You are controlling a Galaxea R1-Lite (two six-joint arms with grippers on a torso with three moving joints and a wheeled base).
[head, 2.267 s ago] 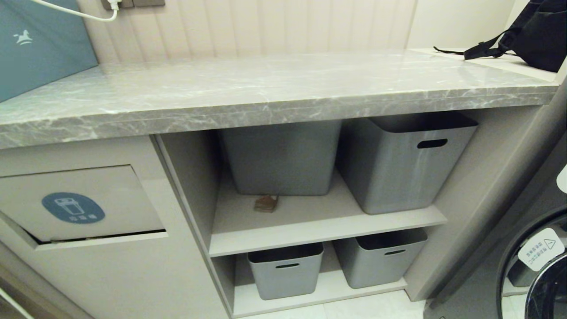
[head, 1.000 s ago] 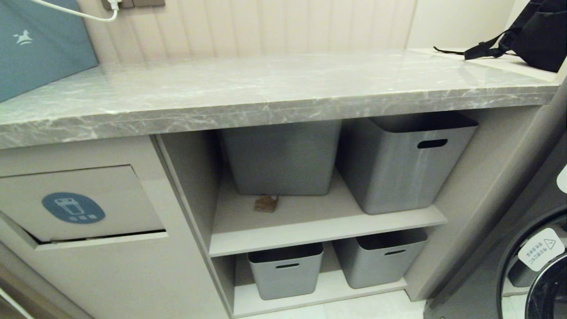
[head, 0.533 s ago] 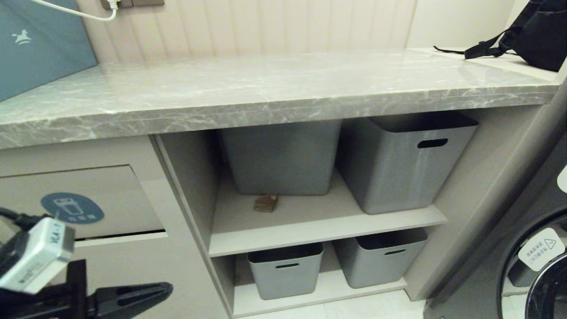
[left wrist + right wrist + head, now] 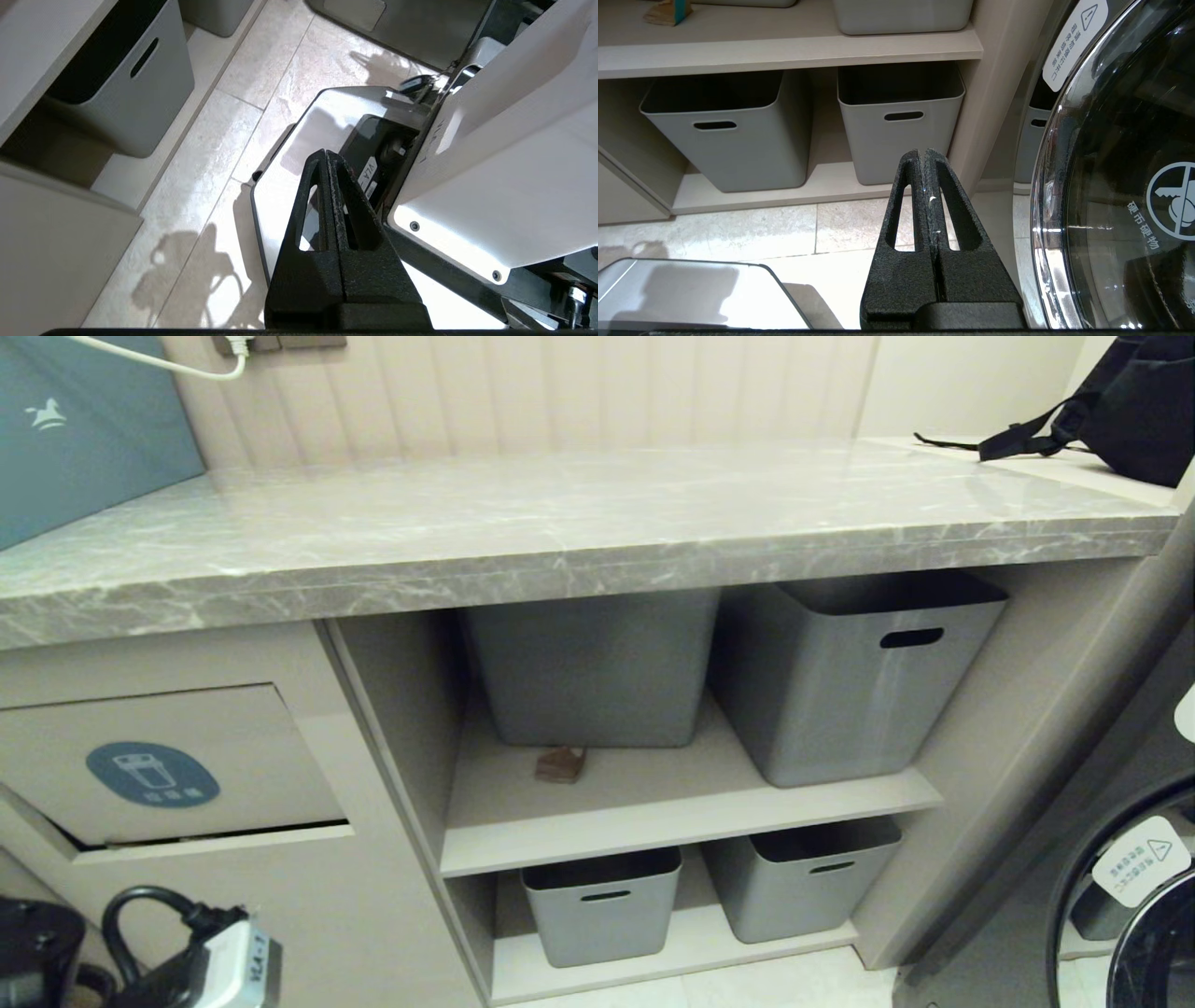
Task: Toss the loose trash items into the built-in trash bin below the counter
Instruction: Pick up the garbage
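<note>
1. Left gripper [image 4: 327, 156]: fingers pressed together, nothing between them. It points down at the floor tiles and the robot's own white base, low at the foot of the cabinet. In the head view only its wrist end with a cable shows, at the bottom left corner.
2. Right gripper [image 4: 923, 156]: closed too, empty, parked low in front of the bottom shelf, with the washing machine door [image 4: 1120, 186] just beside it.
3. Trash: one brown cardboard scrap [image 4: 561, 763] lies on the middle shelf [image 4: 653, 812], toward its back left, just in front of the left grey tub [image 4: 593, 667]. The right wrist view shows the teal patch on it [image 4: 668, 11]. No other scraps are visible in any view.
4. Trash bin flap [image 4: 168, 765] with the blue sticker sits in the cabinet front under the left end of the counter [image 4: 560, 532]. A dark gap shows along its lower edge, so it looks slightly ajar.
5. Judgement: one scrap is left to pick; neither gripper is near it yet.
6. Risks:
   - Scrap is flat and light, so closing fingers could push it back against the tub instead of pinching it.
   - Tight gap between shelf and counter underside, so the arm may bump the counter edge or shove the tub.
   - Flap needs pushing in, and a weak pinch could drop the scrap on the floor in front of the cabinet.
   - Left arm is close to the robot's own base, so a collision risk as it lifts.
</note>
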